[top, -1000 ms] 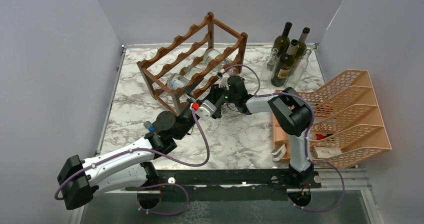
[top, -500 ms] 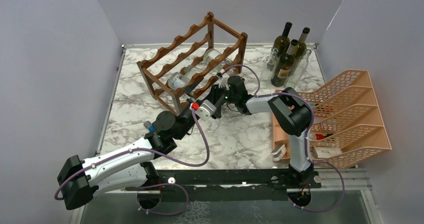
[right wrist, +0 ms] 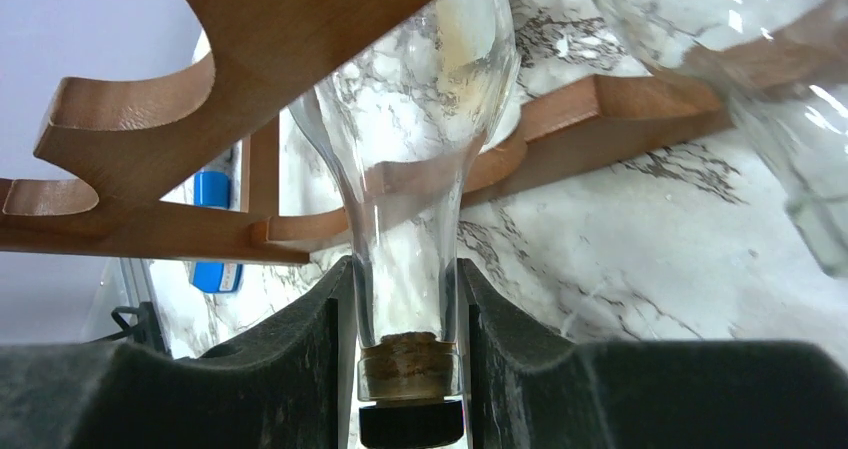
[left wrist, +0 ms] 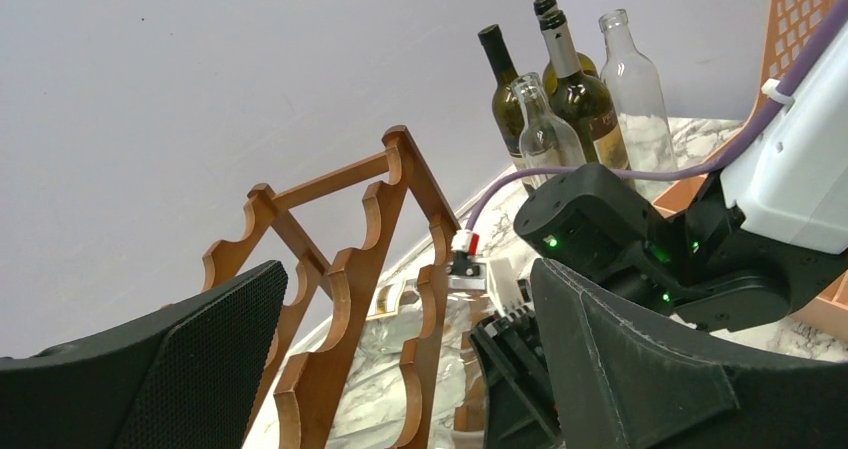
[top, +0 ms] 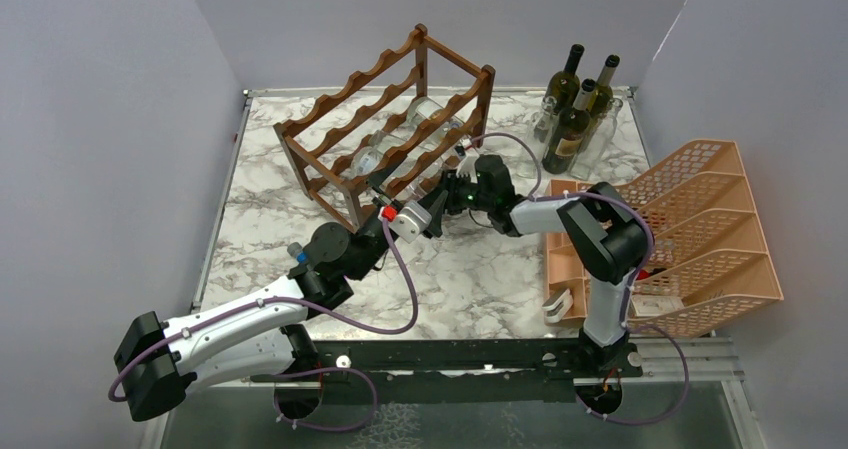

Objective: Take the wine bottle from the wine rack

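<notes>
The dark brown wine rack (top: 385, 119) stands at the back of the marble table, with three clear bottles lying in it. My right gripper (top: 456, 181) is at the rack's front side, shut on the neck of the lower clear wine bottle (top: 372, 156). In the right wrist view the gripper (right wrist: 408, 349) has both pads pressed against the neck just above the cork, and the bottle's body (right wrist: 420, 119) lies behind a scalloped rail (right wrist: 300, 29). My left gripper (top: 402, 215) is open beside the rack's near corner. In its wrist view (left wrist: 400, 369) the rack rails (left wrist: 350, 299) show between its wide-apart fingers.
Another clear bottle (top: 430, 114) lies higher in the rack. Several upright bottles (top: 575, 109) stand at the back right. An orange tray organiser (top: 690, 229) fills the right side. Walls close in on the left, back and right.
My right gripper has drawn back to the right from the rack with the bottle neck in it, and the clear bottle has slid the same way. The left arm has not moved.
</notes>
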